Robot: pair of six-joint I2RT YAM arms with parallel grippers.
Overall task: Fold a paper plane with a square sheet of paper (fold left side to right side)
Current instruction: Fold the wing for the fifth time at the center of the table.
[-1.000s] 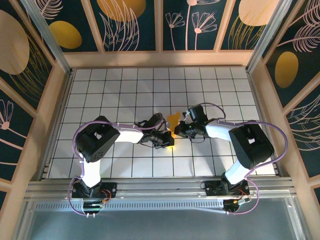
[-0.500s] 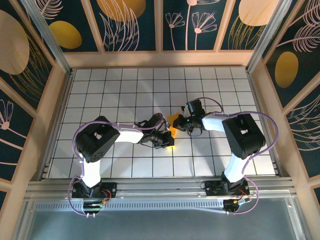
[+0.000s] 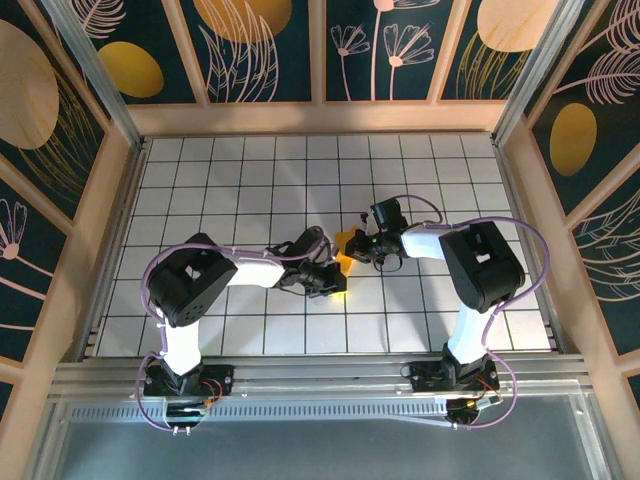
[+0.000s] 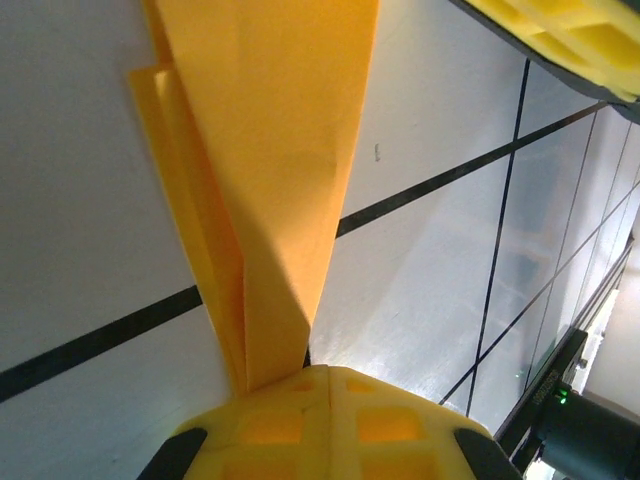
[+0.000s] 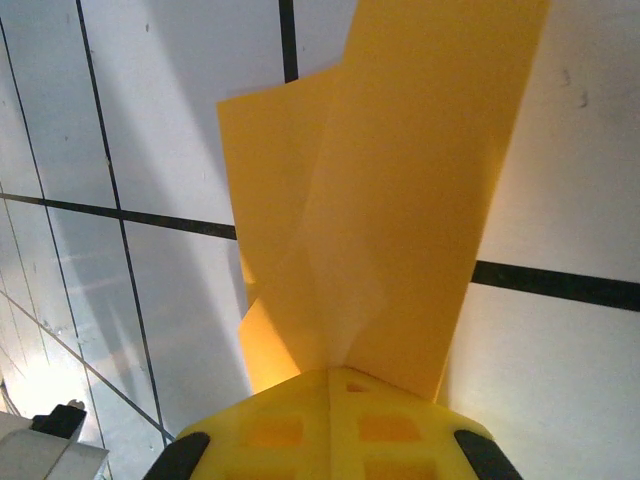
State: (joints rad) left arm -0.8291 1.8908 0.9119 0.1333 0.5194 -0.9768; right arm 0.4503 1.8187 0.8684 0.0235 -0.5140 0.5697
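Note:
The orange-yellow paper plane (image 3: 343,262) lies between my two grippers near the middle of the table. In the left wrist view it is a narrow folded strip (image 4: 270,180) whose pointed end runs into my left gripper (image 4: 330,378), which is shut on it. In the right wrist view its wider, layered end (image 5: 400,190) fans out from my right gripper (image 5: 330,378), also shut on it. From above, my left gripper (image 3: 333,278) holds the near end and my right gripper (image 3: 356,244) the far end. A yellow finger of the right gripper (image 4: 560,35) shows at the top right of the left wrist view.
The table (image 3: 230,180) is white with a black grid. Wooden posts and dark patterned walls (image 3: 60,150) enclose it on three sides. The two forearms lie close together over the table's near centre.
My right gripper has moved slightly away from the bases, and its elbow has swung inward. The paper now shows less from above. The left arm stayed still.

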